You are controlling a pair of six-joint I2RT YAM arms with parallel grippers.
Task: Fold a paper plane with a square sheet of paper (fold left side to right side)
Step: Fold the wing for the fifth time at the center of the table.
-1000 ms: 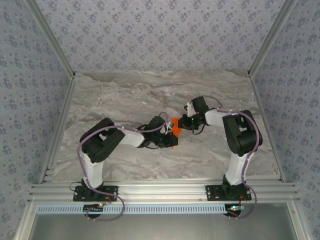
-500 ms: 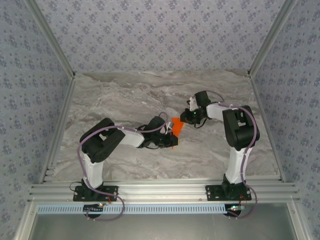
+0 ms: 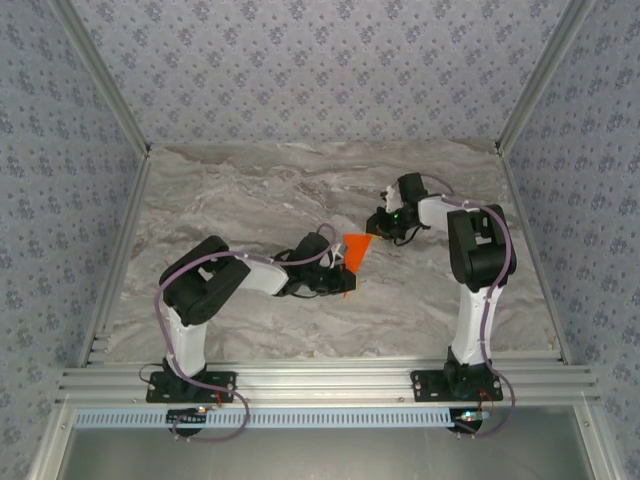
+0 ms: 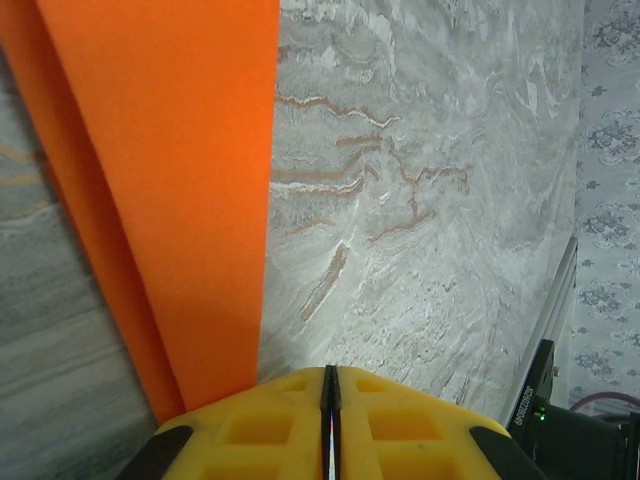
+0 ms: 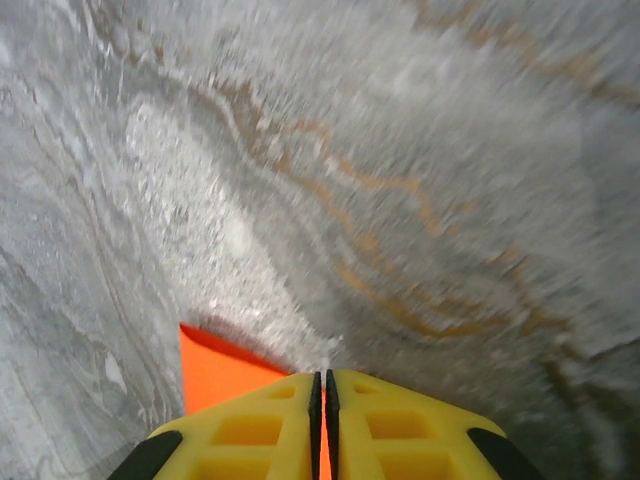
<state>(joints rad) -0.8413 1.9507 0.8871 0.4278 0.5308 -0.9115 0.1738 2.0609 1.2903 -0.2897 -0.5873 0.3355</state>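
Note:
The square sheet of paper (image 3: 356, 246) is bright orange and folded, lying mid-table between the two arms. In the left wrist view the paper (image 4: 170, 180) is a long doubled band left of the yellow fingers, running under the left one. My left gripper (image 3: 338, 278) (image 4: 330, 372) is shut at the paper's near end, with nothing seen between its pads. My right gripper (image 3: 377, 228) (image 5: 323, 375) is slightly open at the paper's far right corner. There a sliver of the orange paper (image 5: 215, 370) shows in the slit between its pads.
The grey marbled table (image 3: 250, 190) has bare room at the back and left. Aluminium rails (image 3: 320, 380) run along the near edge and up both sides. The right arm's base post (image 3: 470, 330) stands at the near right.
The right gripper has moved up and to the right, away from the left gripper. The orange paper now reaches further towards it and shows as a larger triangle. The left arm has stayed put.

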